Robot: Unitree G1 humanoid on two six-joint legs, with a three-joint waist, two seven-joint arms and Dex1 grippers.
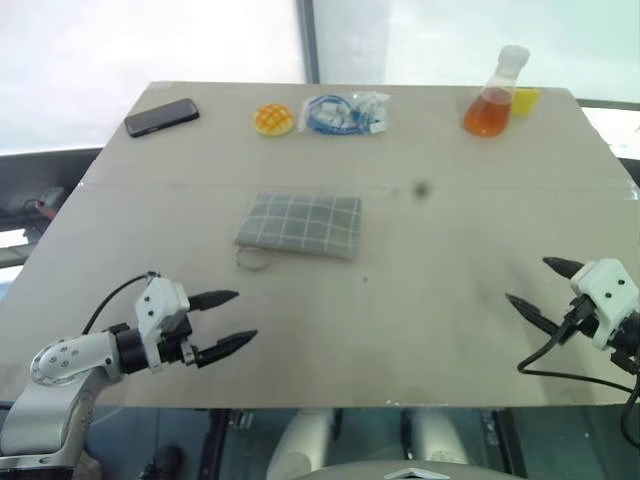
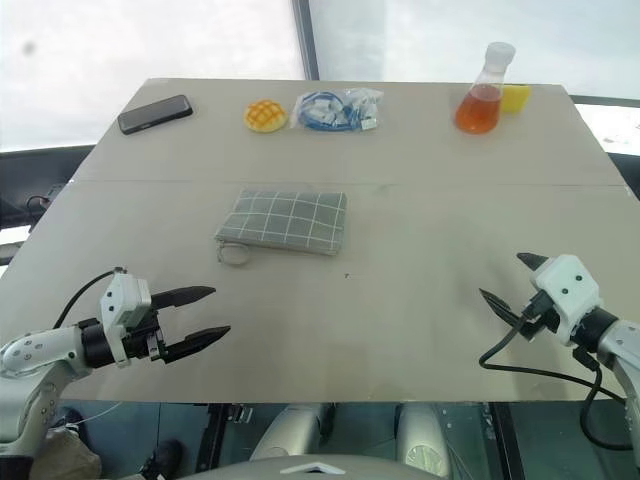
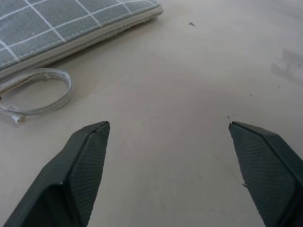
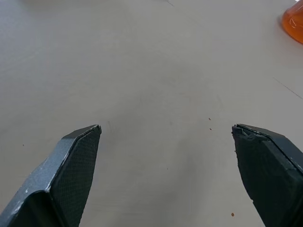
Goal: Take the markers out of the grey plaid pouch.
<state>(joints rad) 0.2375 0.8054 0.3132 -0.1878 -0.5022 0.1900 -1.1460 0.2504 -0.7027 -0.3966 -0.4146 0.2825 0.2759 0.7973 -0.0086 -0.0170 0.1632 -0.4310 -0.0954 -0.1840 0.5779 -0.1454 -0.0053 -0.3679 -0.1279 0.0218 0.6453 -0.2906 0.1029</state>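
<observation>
The grey plaid pouch lies flat and closed, so whatever it holds is hidden. In the left wrist view the pouch is cut off by the picture's edge, as is the orange flask in the right wrist view. The contents of the clear bag look like a coiled blue cable.

Grey plaid pouch lies flat between 2 open, empty tools.
</observation>
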